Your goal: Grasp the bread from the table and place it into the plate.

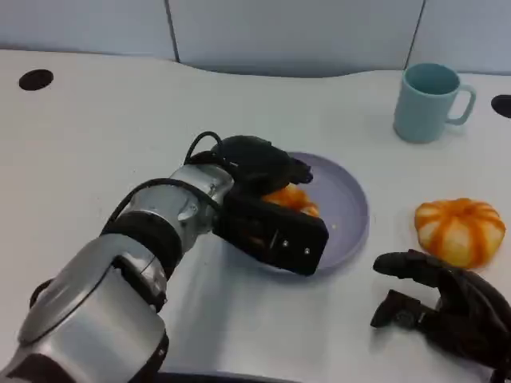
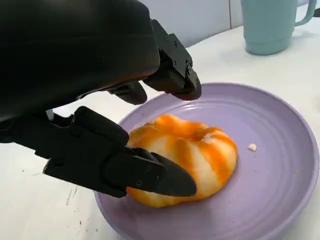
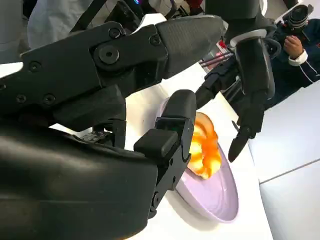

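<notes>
One orange-and-white striped bread (image 1: 291, 199) (image 2: 195, 155) lies inside the purple plate (image 1: 347, 199) (image 2: 280, 165), resting on its floor. My left hand (image 1: 259, 171) (image 2: 90, 60) hovers over it. One finger lies low along the bread's side, and the other fingers stand spread above it, off the bread. A second striped bread (image 1: 459, 230) sits on the table to the right of the plate. My right hand (image 1: 447, 307) (image 3: 100, 125) hovers over the table just in front of that bread, fingers apart and holding nothing. From the right wrist, the bread (image 3: 205, 150) shows on the plate (image 3: 215, 200).
A teal mug (image 1: 427, 102) (image 2: 270, 25) stands at the back right, behind the plate. Black round holes (image 1: 36, 79) mark the table's far corners. A grey wall runs along the back edge. A person (image 3: 300, 45) sits beyond the table.
</notes>
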Action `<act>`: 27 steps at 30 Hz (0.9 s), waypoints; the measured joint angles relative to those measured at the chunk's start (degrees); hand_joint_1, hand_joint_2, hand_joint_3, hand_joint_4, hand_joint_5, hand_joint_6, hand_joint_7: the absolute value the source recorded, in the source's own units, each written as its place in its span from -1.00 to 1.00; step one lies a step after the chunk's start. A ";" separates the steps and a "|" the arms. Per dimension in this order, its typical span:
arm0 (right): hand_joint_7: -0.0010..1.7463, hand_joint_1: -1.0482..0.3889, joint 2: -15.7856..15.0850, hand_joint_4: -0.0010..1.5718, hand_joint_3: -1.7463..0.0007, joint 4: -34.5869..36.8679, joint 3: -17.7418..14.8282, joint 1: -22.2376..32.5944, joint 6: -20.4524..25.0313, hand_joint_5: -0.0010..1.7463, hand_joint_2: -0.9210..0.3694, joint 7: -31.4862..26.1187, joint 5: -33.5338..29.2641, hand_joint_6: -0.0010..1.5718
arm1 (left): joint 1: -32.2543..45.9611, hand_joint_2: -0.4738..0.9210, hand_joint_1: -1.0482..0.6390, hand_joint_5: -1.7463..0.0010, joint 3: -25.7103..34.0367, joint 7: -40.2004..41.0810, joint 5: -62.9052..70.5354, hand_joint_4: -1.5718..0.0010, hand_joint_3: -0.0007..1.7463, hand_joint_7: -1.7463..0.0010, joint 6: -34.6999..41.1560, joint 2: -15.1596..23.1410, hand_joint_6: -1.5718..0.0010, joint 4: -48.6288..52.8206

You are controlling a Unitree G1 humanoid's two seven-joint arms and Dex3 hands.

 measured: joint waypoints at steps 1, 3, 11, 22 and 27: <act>-0.11 -0.09 0.00 -0.36 0.85 0.00 0.01 0.00 -0.01 0.53 -1.00 0.00 -0.01 -0.19 | -0.02 1.00 -0.78 0.39 0.18 0.00 -0.25 0.88 -0.68 0.89 -0.22 0.09 0.55 -0.07; -0.11 -0.09 0.00 -0.36 0.84 0.00 0.01 0.00 -0.06 0.54 -1.00 0.00 -0.03 -0.19 | -0.03 1.00 -0.79 0.37 0.72 0.00 -0.77 0.89 -0.65 0.89 -0.69 0.21 0.56 -0.12; -0.12 -0.10 0.00 -0.36 0.86 0.41 -0.03 -0.26 -0.07 0.54 -1.00 0.17 0.01 -0.20 | -0.08 1.00 -0.76 0.35 3.00 -0.50 -2.66 0.90 -0.65 0.89 -3.00 2.01 0.55 -0.96; -0.12 -0.11 -0.04 -0.36 0.85 0.96 -0.06 -0.45 -0.58 0.55 -1.00 0.54 -0.04 -0.18 | 0.20 1.00 -0.69 0.37 6.20 -1.00 -6.25 0.88 -0.68 0.91 -6.85 4.76 0.55 -2.08; -0.13 -0.10 -0.07 -0.36 0.84 2.05 -0.12 -1.01 -1.17 0.54 -1.00 1.11 -0.01 -0.18 | 1.36 1.00 -0.61 0.34 8.82 -1.49 -9.31 0.79 -0.73 0.90 -9.48 5.71 0.51 -2.43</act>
